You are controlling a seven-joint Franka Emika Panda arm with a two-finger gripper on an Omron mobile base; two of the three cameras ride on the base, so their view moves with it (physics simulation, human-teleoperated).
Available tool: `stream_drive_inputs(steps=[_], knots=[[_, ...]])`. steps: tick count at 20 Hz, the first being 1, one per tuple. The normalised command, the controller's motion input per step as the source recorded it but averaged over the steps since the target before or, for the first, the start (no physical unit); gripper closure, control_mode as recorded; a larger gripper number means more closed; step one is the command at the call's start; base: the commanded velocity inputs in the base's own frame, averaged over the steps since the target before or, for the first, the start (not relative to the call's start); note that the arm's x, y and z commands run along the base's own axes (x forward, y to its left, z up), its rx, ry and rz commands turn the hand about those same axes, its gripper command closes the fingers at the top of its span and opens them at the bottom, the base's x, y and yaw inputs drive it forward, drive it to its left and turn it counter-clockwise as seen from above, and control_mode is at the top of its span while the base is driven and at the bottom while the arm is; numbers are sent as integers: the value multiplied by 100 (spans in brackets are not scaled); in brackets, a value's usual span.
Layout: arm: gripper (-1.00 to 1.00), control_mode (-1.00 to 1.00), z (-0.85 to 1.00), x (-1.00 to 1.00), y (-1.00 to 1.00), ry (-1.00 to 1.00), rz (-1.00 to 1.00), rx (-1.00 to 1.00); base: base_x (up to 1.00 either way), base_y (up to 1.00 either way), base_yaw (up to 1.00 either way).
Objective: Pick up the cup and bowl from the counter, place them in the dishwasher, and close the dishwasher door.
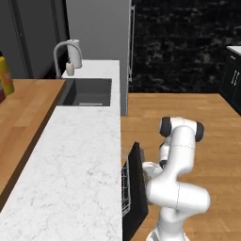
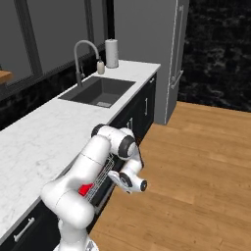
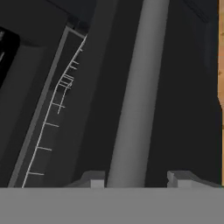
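A white robot arm reaches down beside the white marble table (image 1: 80, 160), its gripper (image 3: 135, 178) held against the black dishwasher door (image 1: 136, 188), which stands nearly upright, tilted slightly out from the cabinet front. In the hand view the gripper's two fingertips (image 3: 94, 178) stand spread apart on either side of a grey bar handle (image 3: 135, 96) running along the door's dark face; whether they touch it cannot be told. Through the narrow gap at the door's top edge, the white wire rack (image 1: 125, 186) of the dishwasher (image 1: 129, 207) shows, and in the right base view a patch of the red cup (image 2: 86, 189) shows behind the arm, inside the machine. The bowl cannot be made out. Farther along the table lie a dark sink (image 1: 89, 92) with a curved grey tap (image 1: 61, 54), a small soap bottle (image 2: 100, 67) and a paper towel roll (image 2: 112, 53). An orange-brown wooden top (image 1: 23, 108) carries a yellow bottle (image 1: 5, 75).
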Motion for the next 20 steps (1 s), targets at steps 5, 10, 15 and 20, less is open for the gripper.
stream_drive_inputs(steps=[5,10,15,20], knots=[[-100,-100,-97,-98,100,-21,11,41,0,0,0],[-100,-100,-100,-92,100,-29,14,45,0,0,0],[-100,-100,-100,-59,100,-25,29,74,0,0,0],[-100,-100,-100,-31,100,-26,25,74,0,0,0]])
